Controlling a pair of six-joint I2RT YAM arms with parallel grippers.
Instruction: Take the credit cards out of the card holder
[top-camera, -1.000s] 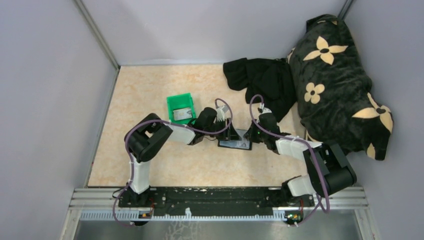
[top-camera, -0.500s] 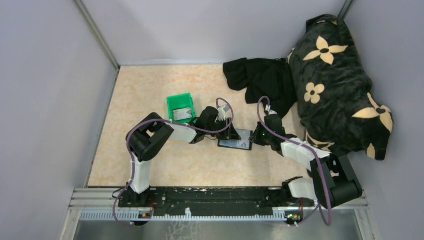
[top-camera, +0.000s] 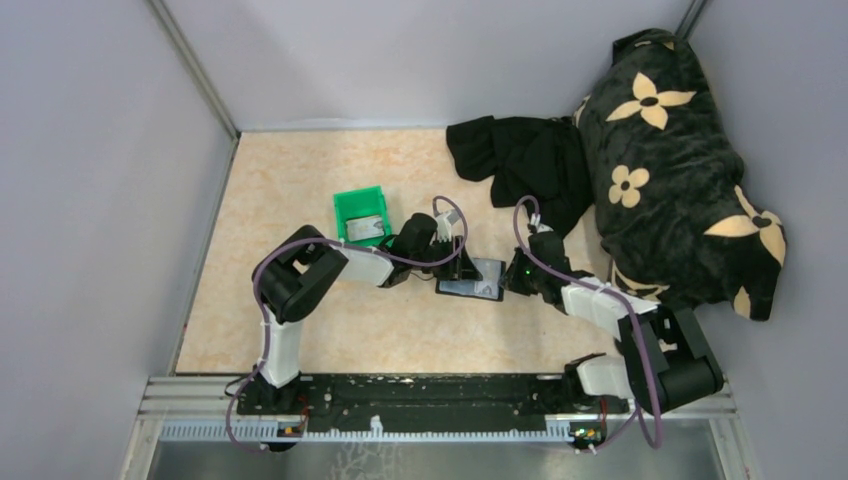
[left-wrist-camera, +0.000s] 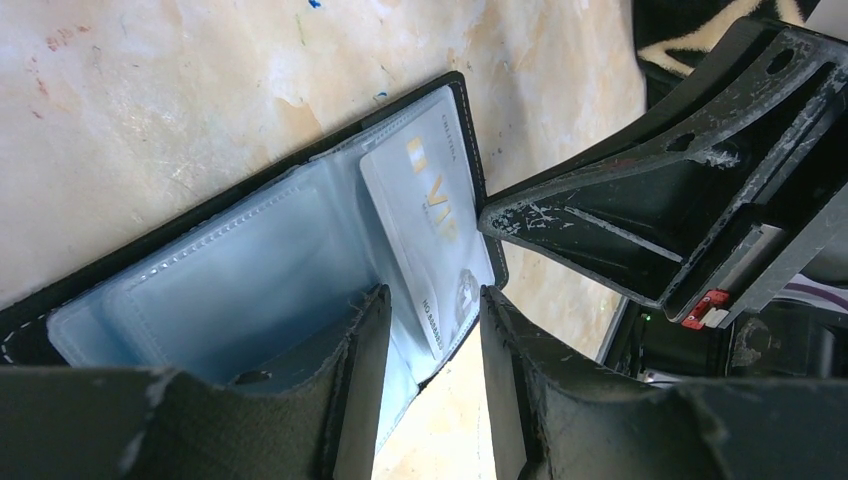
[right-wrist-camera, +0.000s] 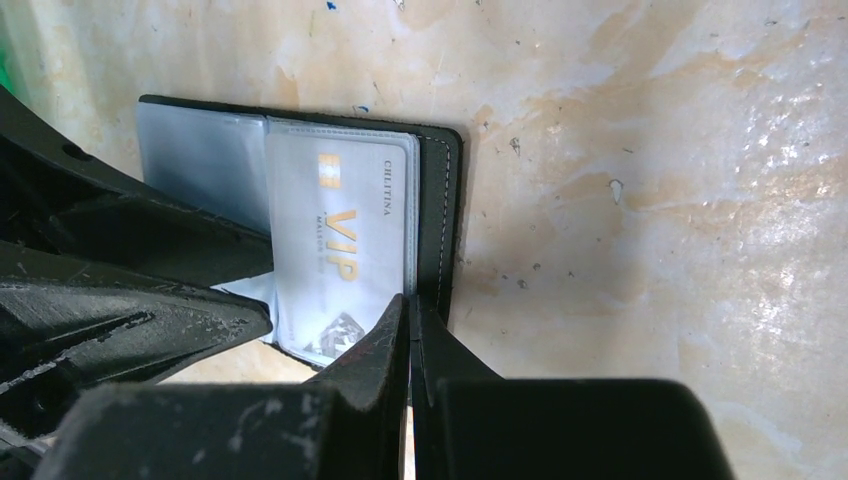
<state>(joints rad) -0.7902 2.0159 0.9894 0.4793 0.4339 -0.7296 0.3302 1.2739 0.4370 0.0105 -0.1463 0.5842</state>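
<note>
Right claw closed at card holder edge, covering pale card corner; left claw parted.

Bright, even overhead light being thrown across the scene.
Only soft, short shadows are being cast; glare is being reflected off the tabletop and the card holder's glossy sleeves, and the left gripper's near fingers are being rendered slightly blurred.
</note>
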